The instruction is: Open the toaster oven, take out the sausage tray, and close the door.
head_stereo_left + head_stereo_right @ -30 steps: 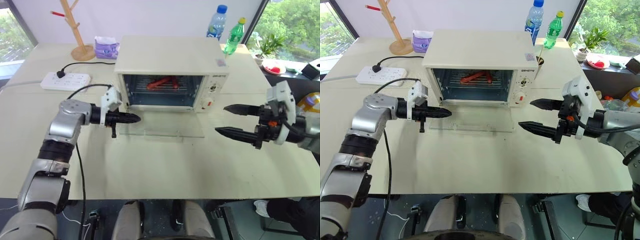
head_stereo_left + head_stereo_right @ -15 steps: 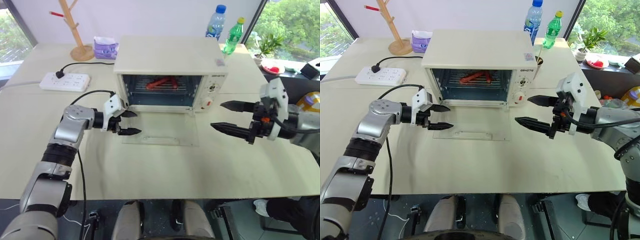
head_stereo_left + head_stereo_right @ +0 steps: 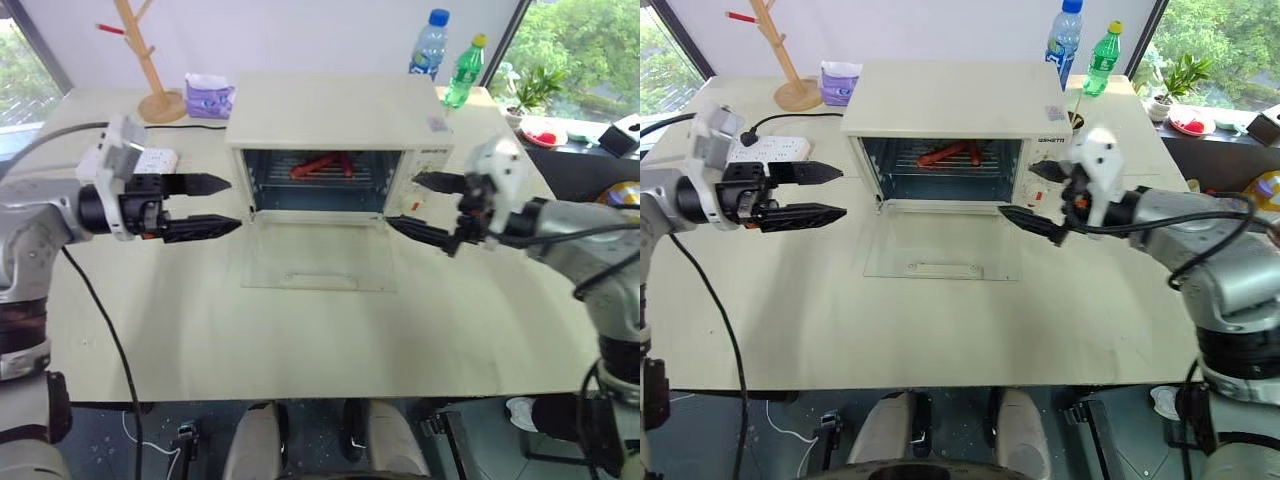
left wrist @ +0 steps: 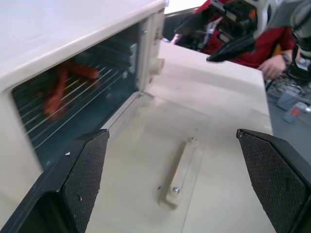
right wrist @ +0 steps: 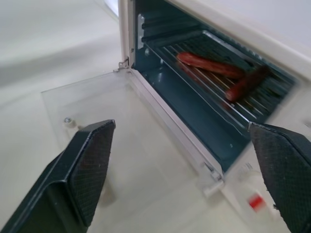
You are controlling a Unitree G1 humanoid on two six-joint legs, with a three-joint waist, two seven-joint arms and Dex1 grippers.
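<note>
Spreading wide under the head camera, a pale cream table (image 3: 330,330) is carrying the large cream-white boxy toaster oven (image 3: 335,120), which is sitting toward the far middle with its knobs and red switch on the right-hand panel. Its glass door with a pale bar handle (image 3: 318,258) is lying folded down flat on the table in front of the cavity, touching nothing else. Inside the cavity, red sausages (image 3: 322,165) are resting on a shallow silver metal sausage tray (image 5: 221,90) that is sitting on the upper level, well back from the opening. The left gripper (image 3: 215,205) is hovering to the left of the oven, just off the hinge corner of the door, its two black fingers pointing toward the oven and standing spread apart with nothing between them. The right gripper (image 3: 418,203) is hanging at the oven's right front corner, in front of the control panel, its fingers likewise parted wide and gripping nothing. Behind the oven a blue-capped clear water bottle (image 3: 431,45) and a green bottle with a yellow cap (image 3: 463,72) are standing side by side; off to the far left a wooden peg stand (image 3: 150,60), a purple tissue pack (image 3: 209,96) and a white power strip (image 3: 158,158) are sitting near the table's back edge.
</note>
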